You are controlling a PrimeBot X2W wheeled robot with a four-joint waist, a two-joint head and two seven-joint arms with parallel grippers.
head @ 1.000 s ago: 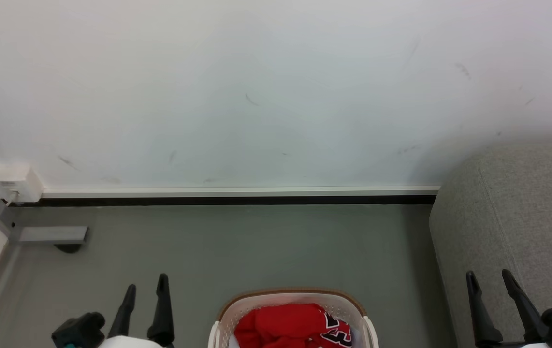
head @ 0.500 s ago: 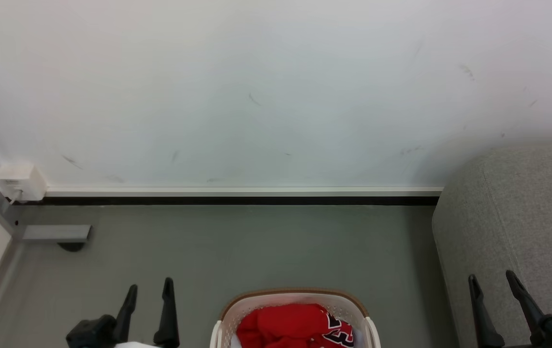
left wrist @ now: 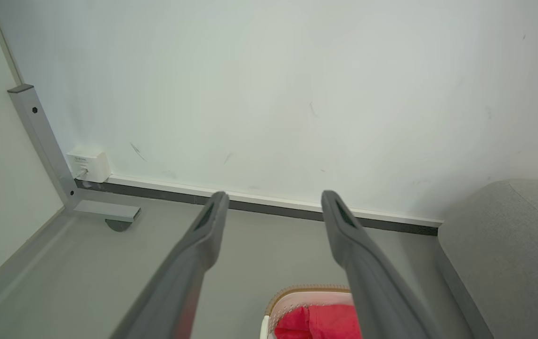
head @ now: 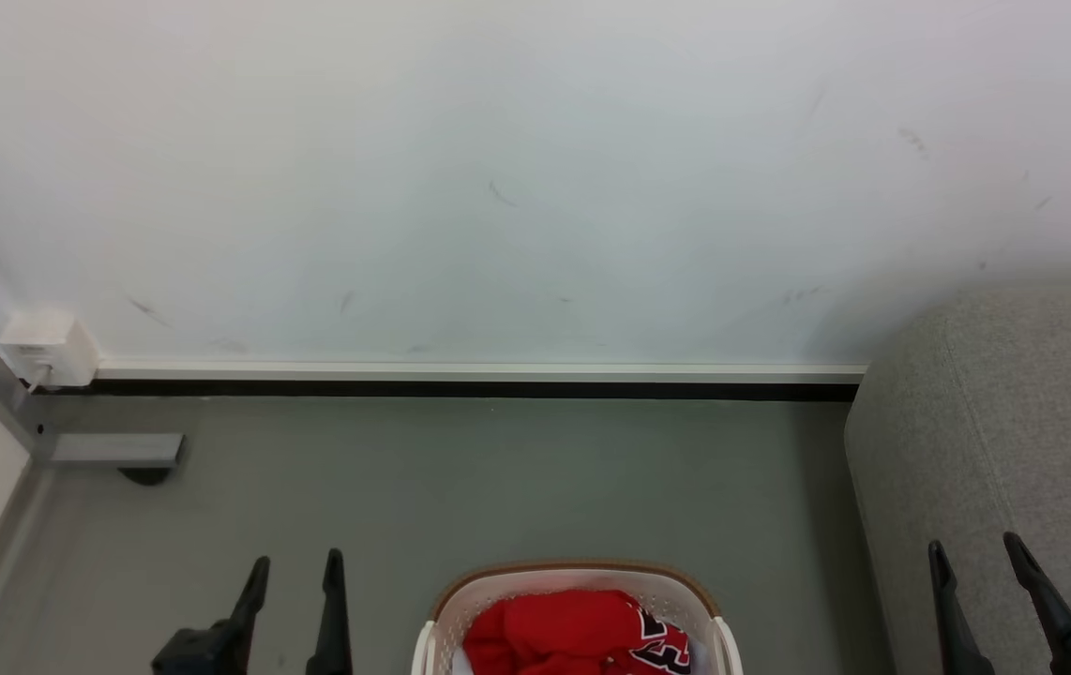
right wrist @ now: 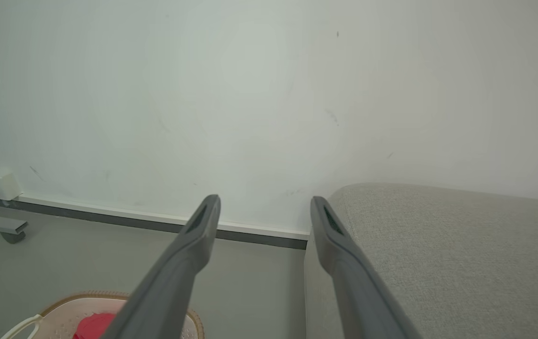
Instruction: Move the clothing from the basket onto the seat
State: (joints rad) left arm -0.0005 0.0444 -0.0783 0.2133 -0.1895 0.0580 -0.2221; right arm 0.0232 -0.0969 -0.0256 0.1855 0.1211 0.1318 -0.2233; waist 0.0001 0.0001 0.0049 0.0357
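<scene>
**Handling Notes: Red Garments in the Basket**

The bright red soft-fabric clothing with black-and-white lettering (head: 573, 633) lies bunched inside the cream-white perforated plastic basket with a brown rim (head: 575, 568). The basket stands on the grey floor (head: 498, 469), near the large grey woven-fabric seat (head: 1014, 422) but apart from it.

The left gripper (head: 297, 558) hangs beside the basket with its two dark fingers spread, holding nothing. The right gripper (head: 974, 542) sits over the seat's edge, likewise spread and empty.

The clothing is judged light, limp and not fragile. It will drape and may catch on the rim. Recommended hold: pinch a raised fold at the top of the heap, gathering several layers.
</scene>
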